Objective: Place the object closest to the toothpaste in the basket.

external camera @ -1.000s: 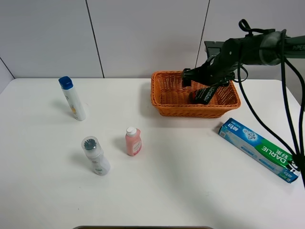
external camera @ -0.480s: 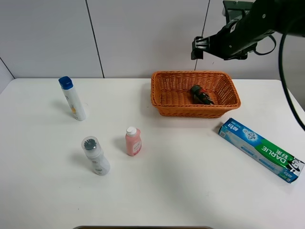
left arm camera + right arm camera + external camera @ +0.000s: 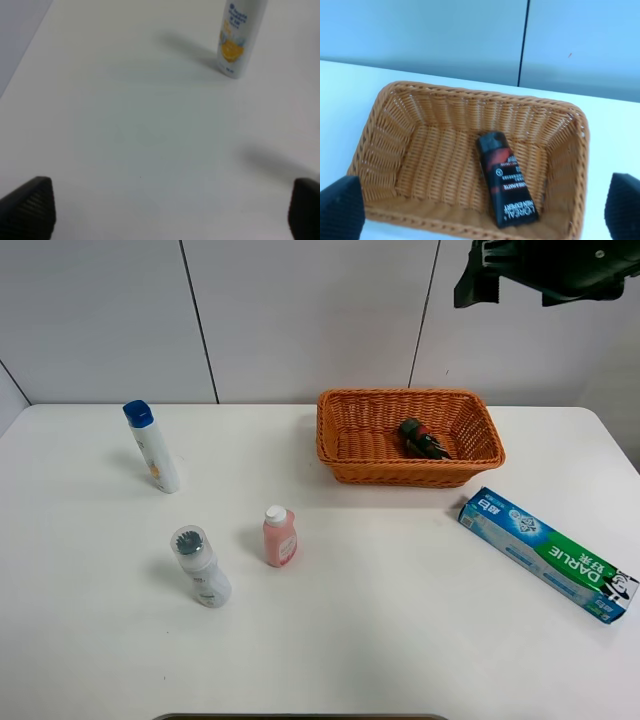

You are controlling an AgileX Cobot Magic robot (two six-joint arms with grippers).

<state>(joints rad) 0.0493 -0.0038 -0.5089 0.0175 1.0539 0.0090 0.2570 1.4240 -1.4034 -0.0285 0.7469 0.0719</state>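
Black tube (image 3: 505,178) in basket (image 3: 390,145), right end effector (image 3: 480,207) spread above.

- The black tube (image 3: 505,180), red-banded with white lettering, lies flat on the floor of the basket (image 3: 395,150), below and off to one side of the right pincer (image 3: 480,210).
- The wicker basket is orange and rectangular.
- The toothpaste (image 3: 545,553) box, blue-green, lies flat beside the basket.
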